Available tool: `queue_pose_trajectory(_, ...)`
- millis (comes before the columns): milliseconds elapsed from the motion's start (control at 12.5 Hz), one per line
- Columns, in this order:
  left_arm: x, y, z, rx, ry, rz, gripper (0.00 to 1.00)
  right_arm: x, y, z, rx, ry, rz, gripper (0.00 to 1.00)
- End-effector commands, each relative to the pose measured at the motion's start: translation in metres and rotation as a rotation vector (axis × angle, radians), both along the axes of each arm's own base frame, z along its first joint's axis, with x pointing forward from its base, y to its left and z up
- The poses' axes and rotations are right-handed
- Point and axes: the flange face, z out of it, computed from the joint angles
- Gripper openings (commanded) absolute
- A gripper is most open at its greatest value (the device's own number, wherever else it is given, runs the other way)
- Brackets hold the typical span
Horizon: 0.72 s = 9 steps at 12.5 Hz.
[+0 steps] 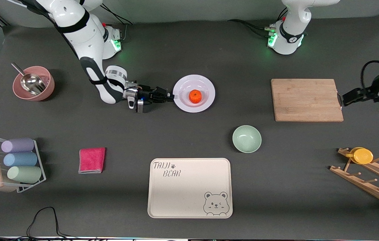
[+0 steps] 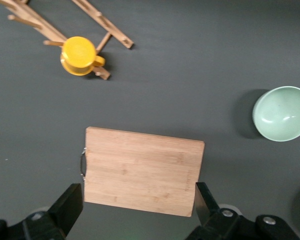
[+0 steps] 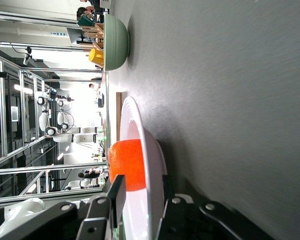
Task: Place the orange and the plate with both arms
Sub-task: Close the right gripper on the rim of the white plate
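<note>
Orange (image 1: 195,96), small, round, bright, sits at centre of plate (image 1: 207,83). Plate: pale lavender-white, shallow, wide rim, flat on table, w/ rim between right gripper's part-open fingers; it lies farther from front camera than green bowl (image 1: 247,139).

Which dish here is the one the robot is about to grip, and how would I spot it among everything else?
Start at the wooden cutting board and look toward the right arm's end of the table: the plate lies there, its rim between the right gripper's part-open fingers. Unlike the smaller green bowl and the cream bear tray, it is round, pale lavender-white, and carries an orange.
</note>
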Motion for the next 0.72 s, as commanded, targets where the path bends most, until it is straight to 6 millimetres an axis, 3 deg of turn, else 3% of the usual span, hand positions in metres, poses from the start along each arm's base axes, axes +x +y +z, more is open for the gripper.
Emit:
queue_pose_trajectory(0, -0.01, 0.011, 0.0, -0.002, 0.009, -0.004, 1.0, 0.003, 0.015, -0.016, -0.008, -0.015, -0.009, 0.36)
queue_pose_trajectory(160, -0.011, 0.008, 0.002, -0.002, 0.025, -0.009, 1.0, 0.002, 0.023, -0.016, 0.003, -0.014, -0.006, 0.36)
queue_pose_trajectory(321, -0.011, 0.01, 0.003, -0.001, 0.032, -0.007, 1.0, 0.0, 0.026, -0.015, 0.002, -0.039, 0.012, 0.07)
queue_pose_trajectory(401, -0.011, 0.01, 0.005, 0.004, 0.031, -0.008, 1.0, -0.001, 0.026, -0.016, 0.0, -0.044, 0.014, 0.0)
queue_pose_trajectory(642, -0.013, 0.006, 0.014, 0.01, 0.05, 0.004, 1.0, 0.0, 0.022, -0.016, 0.008, -0.04, 0.006, 0.0)
